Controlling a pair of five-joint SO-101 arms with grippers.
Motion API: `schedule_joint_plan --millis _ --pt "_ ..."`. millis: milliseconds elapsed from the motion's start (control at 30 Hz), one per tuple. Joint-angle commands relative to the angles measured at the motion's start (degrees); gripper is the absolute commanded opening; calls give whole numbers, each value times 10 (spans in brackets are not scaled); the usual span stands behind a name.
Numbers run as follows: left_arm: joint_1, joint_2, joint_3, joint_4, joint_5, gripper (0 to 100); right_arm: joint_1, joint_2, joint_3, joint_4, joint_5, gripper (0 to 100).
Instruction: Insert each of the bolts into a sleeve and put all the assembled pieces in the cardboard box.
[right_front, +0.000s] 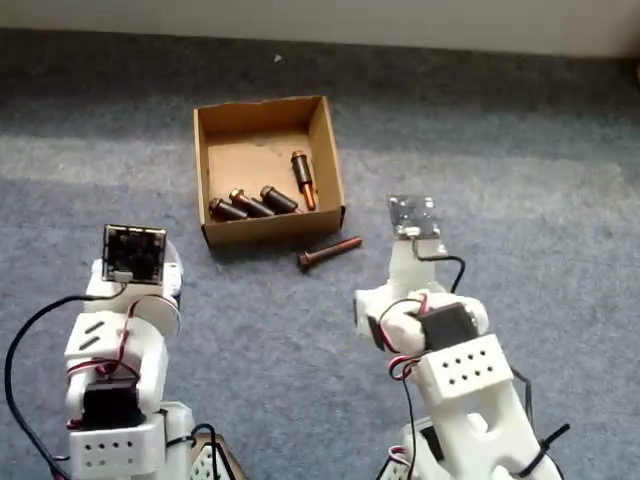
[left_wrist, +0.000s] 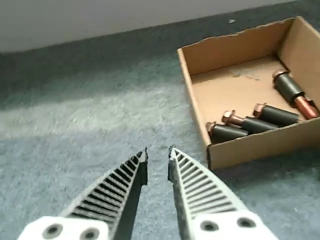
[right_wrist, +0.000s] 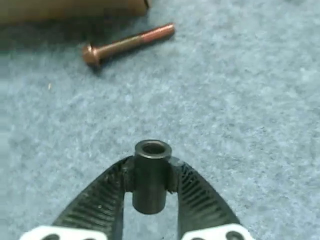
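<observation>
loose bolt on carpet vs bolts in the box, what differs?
The loose bolt is bare, full copper shank showing; each of the four boxed bolts wears a dark sleeve. The loose bolt lies on the carpet just outside the cardboard box; the boxed bolts lie inside it. Both are copper-coloured and lie flat. The right tool grips an empty sleeve.

Grey-blue carpet (right_front: 540, 170) covers everything here from edge to edge, short and nubby. Along its far edge stands a pale wall (right_front: 420, 18), and the carpet just below it lies in shadow. A paler band of light (right_front: 80, 160) crosses the carpet nearer in.
</observation>
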Motion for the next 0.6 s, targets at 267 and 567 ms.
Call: schedule_joint_plan --millis 267,567 --pt "234 252 -226 86 -66 126 180 -39 131 -217 -11 5" --pt "353 629 -459 90 -118 127 226 -40 134 -233 -11 5"
